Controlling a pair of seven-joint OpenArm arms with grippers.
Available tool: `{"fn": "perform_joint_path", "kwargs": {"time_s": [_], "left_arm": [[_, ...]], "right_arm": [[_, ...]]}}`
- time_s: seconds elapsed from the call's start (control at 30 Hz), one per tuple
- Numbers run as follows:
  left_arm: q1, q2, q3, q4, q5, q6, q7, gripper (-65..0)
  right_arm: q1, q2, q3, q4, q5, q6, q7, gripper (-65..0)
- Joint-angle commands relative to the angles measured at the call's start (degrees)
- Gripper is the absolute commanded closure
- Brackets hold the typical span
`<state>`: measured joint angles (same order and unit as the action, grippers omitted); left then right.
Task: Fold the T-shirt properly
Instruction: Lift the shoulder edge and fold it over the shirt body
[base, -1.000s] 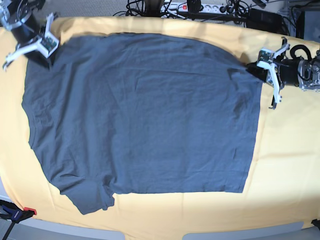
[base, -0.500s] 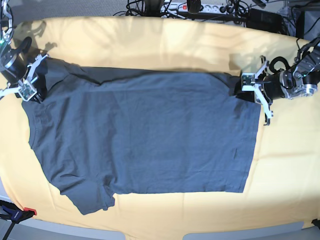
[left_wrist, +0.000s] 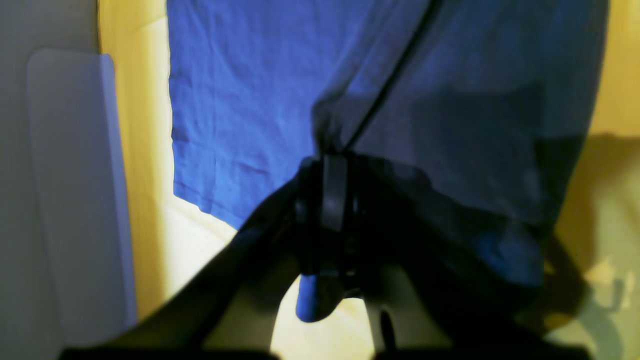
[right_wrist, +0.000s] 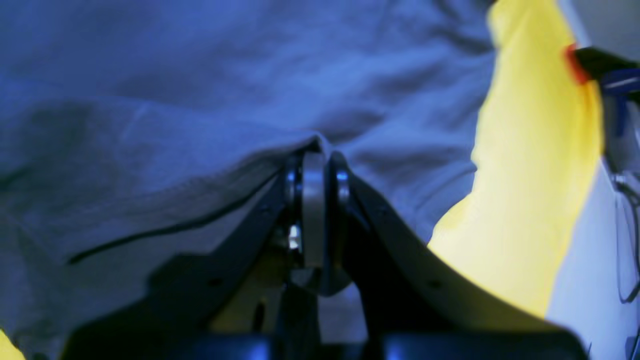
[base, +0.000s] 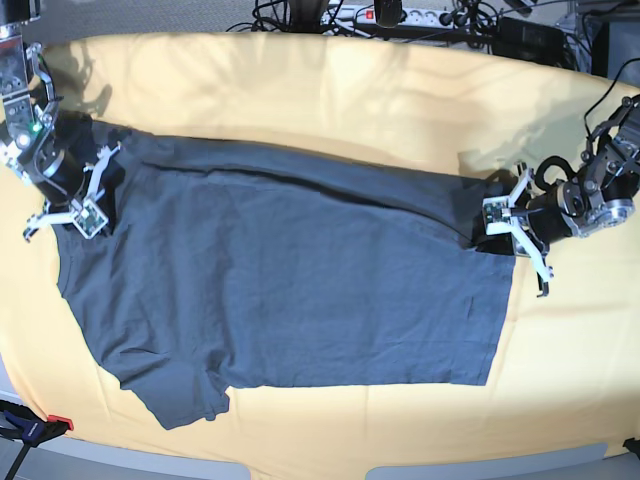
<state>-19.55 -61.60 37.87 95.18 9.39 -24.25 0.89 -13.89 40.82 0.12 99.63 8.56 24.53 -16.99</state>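
The dark slate-blue T-shirt (base: 290, 290) lies on the yellow tablecloth (base: 330, 90), its far edge lifted and drawn over the body, so a fold runs across the upper part. My right gripper (base: 88, 200) is at the shirt's left far corner, shut on the cloth; the right wrist view shows its jaws (right_wrist: 315, 150) pinched on a raised edge of the T-shirt (right_wrist: 200, 75). My left gripper (base: 497, 222) is at the right far corner. In the left wrist view it (left_wrist: 332, 155) is shut on the T-shirt (left_wrist: 240, 100), which hangs from it.
Cables and a power strip (base: 400, 15) lie behind the table's far edge. A blue and red clamp (base: 35, 428) sits at the near left corner and also shows as the clamp (right_wrist: 595, 65) in the right wrist view. Bare yellow cloth surrounds the shirt.
Both grippers have carried the shirt's far edge toward the near side. The far strip of tablecloth is now uncovered and the fold sits lower across the shirt.
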Motion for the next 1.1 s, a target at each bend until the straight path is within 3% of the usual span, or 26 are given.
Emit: {"fn": "perform_joint_path", "kwargs": {"time_s": [0.0,0.3,0.63,1.07], "left_arm": [[-1.6,-1.2,-0.7,0.2,0.0,1.2,-0.9,0.0],[-1.6,-1.2,-0.7,0.0,-2.8,0.7,-0.9,-1.9],[-1.6,-1.3,-0.7,0.1,-2.8,0.7,-0.9,-3.5],[-1.6,-1.3,-0.7,0.1,-2.8,0.7,-0.9,-3.5]], "right_arm": [[1.1,1.1,0.5,0.7,0.2,-0.9,0.9,0.0],[2.2,1.5,0.5,0.5,0.2,-1.6,1.0,0.0],[4.4,5.1,0.1,0.4,2.1,-2.4,1.0,0.0],[8.3,4.6,0.1,-8.0,2.8,-0.4,4.9,0.0]]}}
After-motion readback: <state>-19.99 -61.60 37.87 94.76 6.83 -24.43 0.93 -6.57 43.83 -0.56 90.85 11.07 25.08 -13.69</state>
